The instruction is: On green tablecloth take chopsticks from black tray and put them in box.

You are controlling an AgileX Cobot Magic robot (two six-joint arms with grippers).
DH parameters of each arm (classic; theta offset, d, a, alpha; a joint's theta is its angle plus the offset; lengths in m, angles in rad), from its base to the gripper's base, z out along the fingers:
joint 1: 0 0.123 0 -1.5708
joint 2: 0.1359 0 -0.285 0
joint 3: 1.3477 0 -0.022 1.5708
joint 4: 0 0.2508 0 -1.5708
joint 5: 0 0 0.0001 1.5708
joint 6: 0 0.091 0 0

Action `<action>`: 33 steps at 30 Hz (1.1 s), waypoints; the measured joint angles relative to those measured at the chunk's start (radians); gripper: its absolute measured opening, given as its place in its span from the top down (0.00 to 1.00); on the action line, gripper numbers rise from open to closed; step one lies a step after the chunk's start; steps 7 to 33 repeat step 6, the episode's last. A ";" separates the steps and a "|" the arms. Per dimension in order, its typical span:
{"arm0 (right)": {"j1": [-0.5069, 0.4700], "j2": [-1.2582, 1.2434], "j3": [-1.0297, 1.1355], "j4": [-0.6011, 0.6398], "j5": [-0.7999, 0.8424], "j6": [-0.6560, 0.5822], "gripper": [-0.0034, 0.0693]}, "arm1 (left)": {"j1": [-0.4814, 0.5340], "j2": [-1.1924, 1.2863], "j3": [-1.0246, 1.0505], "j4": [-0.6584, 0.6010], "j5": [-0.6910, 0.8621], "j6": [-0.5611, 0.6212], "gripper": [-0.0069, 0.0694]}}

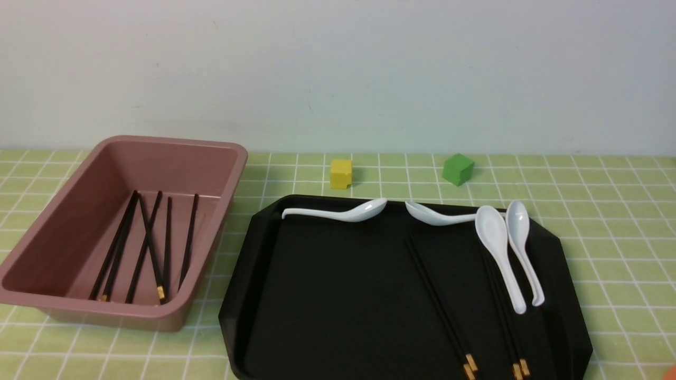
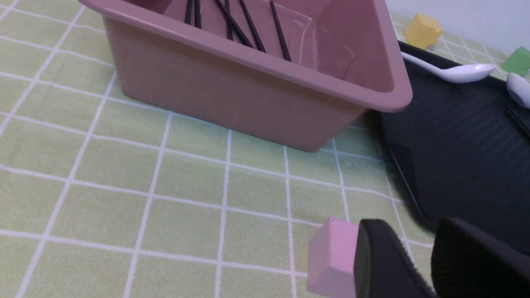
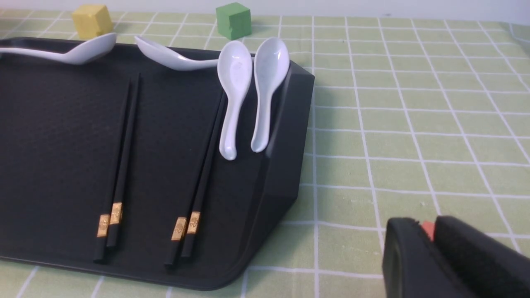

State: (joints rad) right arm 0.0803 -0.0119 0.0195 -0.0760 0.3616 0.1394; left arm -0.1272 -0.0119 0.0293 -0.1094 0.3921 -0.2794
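Note:
The black tray (image 1: 338, 295) lies on the green tablecloth (image 1: 607, 211). Two pairs of chopsticks (image 1: 438, 301) (image 1: 501, 311) lie on its right half, gold bands toward me; the right wrist view shows them too (image 3: 122, 157) (image 3: 203, 174). The pink box (image 1: 174, 143) stands left of the tray and holds several chopsticks (image 1: 148, 248). Neither gripper shows in the front view. My left gripper (image 2: 422, 236) is low over the cloth near the box's (image 2: 248, 95) corner, jaws slightly apart and empty. My right gripper (image 3: 428, 225) is slightly open over the cloth beside the tray's (image 3: 54, 145) right edge.
Several white spoons (image 1: 496, 248) lie along the tray's far and right sides. A yellow cube (image 1: 340, 173) and a green cube (image 1: 457, 169) stand behind the tray. A pink cube (image 2: 331, 256) sits beside my left gripper. Something red (image 3: 427, 229) shows behind my right fingertips.

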 joint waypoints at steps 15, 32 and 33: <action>0.000 0.000 0.000 0.000 0.000 0.000 0.78 | 0.000 0.000 0.000 0.000 0.000 0.000 0.62; 0.000 0.000 0.000 0.000 0.000 0.000 0.78 | 0.000 0.000 0.000 0.000 0.000 0.000 0.62; 0.000 0.000 0.000 0.000 0.000 0.000 0.78 | 0.000 0.000 0.000 0.000 0.000 0.000 0.62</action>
